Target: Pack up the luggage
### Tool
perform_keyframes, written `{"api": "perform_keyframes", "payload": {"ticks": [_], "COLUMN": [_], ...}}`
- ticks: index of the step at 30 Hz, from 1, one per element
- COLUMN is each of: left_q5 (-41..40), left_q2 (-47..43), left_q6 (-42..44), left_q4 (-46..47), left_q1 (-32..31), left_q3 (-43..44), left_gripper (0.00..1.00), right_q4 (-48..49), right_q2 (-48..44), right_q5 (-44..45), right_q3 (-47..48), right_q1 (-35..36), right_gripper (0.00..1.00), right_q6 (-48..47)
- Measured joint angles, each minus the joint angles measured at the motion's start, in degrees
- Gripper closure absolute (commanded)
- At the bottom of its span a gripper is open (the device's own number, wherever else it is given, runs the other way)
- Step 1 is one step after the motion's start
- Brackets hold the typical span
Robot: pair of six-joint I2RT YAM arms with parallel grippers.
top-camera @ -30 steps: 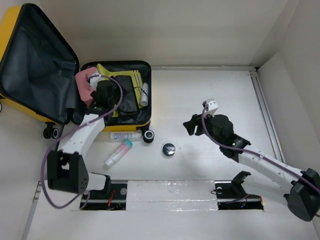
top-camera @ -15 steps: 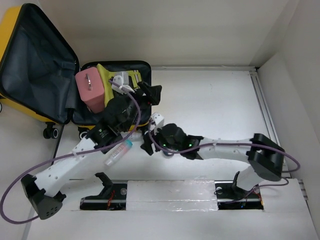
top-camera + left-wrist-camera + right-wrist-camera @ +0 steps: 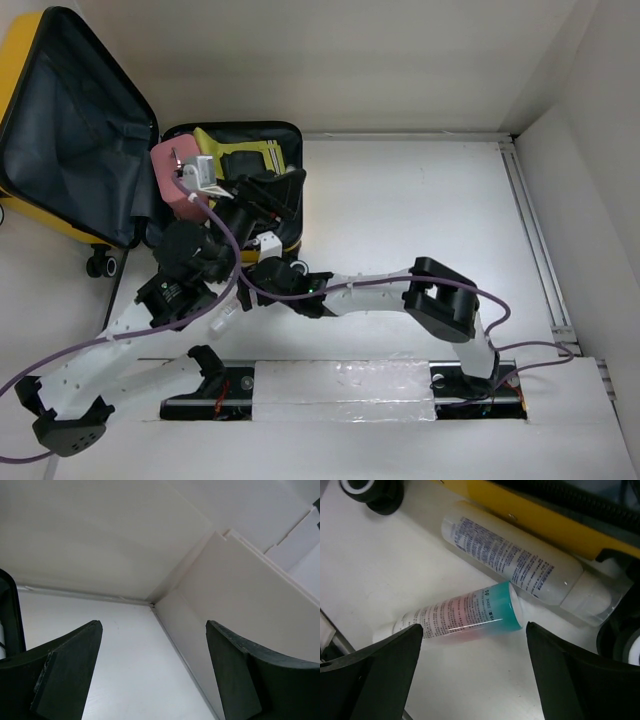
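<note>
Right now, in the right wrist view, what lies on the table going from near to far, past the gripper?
Pink tube with a teal cap → clear bottle with blue print → yellow suitcase edge.

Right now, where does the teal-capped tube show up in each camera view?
Top external: mostly hidden under the arms, a sliver left of the right gripper.
Left wrist: not in view.
Right wrist: centre, teal-capped tube flat on the table, between open fingers.
Shared landmark: the luggage, its yellow shell along the right-wrist top.
</note>
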Motion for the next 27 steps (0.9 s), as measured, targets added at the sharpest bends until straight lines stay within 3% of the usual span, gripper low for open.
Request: {"api": "perform_keyframes", "payload": {"ticks": [7, 18, 23, 27], "left_q5": [4.8, 10.8, 11.1, 11.1], "left_q2": [0.7, 0.6, 0.0, -0.3], "left_q6": [-0.6, -2.0, -2.1, -2.1], "left_q4": [0.2, 2.6, 2.8, 3.5], "left_q1": [0.0, 0.0, 0.0, 0.0], "left_q3": [-4.6, -7.0, -7.5, -7.9], "left_gripper": [0.20, 0.20, 0.20, 0.20], "right_q4": [-6.3, -12.0, -11.9, -11.2], "right_q2": [4.5, 12.8, 11.8, 4.9], "right_q5": [3.8, 6.3, 7.9, 10.4], "right_q3": [4.3, 16.4, 14.3, 4.2], "right_q1": [0.6, 1.3, 2.0, 2.8], "right_gripper": [0.08, 0.08, 0.17, 0.18], "right_q6": [6.6, 9.3, 11.1, 13.4]}}
